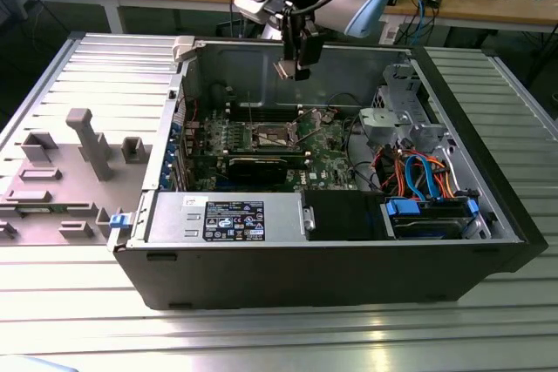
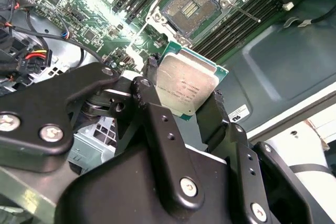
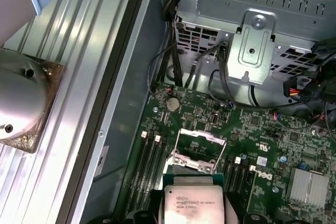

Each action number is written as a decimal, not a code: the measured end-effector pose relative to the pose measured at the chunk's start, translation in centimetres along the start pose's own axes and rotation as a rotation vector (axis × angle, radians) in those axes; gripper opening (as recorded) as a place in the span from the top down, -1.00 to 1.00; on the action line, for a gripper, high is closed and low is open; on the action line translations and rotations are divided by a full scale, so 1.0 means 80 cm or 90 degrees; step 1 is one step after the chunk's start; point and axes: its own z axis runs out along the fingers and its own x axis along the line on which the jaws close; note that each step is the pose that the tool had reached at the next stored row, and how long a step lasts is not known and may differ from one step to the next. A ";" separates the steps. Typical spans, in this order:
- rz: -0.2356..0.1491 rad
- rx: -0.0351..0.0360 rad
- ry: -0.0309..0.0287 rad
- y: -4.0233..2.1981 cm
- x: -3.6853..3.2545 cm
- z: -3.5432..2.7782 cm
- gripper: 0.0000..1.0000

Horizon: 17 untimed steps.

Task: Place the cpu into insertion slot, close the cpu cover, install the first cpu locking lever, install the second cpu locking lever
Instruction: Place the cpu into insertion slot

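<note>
My gripper (image 1: 288, 65) hangs high above the open computer case, shut on the cpu (image 1: 286, 70). In the second wrist view the cpu (image 2: 186, 85), a flat square chip with a grey metal top, sits clamped between the two black fingers (image 2: 149, 80). Beyond it lies the insertion slot (image 2: 190, 8), uncovered, with a dark centre and a silver rim. In the exterior view the insertion slot (image 1: 275, 135) is on the motherboard below the gripper. The cpu cover (image 3: 197, 149) stands raised on its hinge, and so do the thin wire levers (image 1: 324, 114). The first wrist view shows the cpu (image 3: 191, 203) held short of the cover.
Long black memory slots (image 2: 241, 24) flank the socket. A black expansion card (image 1: 261, 167) lies in front of it. A metal drive cage (image 1: 397, 115) with orange and blue cables (image 1: 418, 172) fills the exterior view's right. A grey plastic fixture (image 1: 87, 141) stands outside the case, at that view's left.
</note>
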 end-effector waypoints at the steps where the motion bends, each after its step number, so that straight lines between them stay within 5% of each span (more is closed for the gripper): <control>1: 0.005 -0.0001 -0.0004 0.0000 0.0000 0.0001 -0.08; 8: 0.059 -0.0012 -0.0052 -0.0002 0.0001 0.0017 -0.08; 17: 0.097 -0.0019 -0.0086 -0.0002 0.0026 0.0061 -0.08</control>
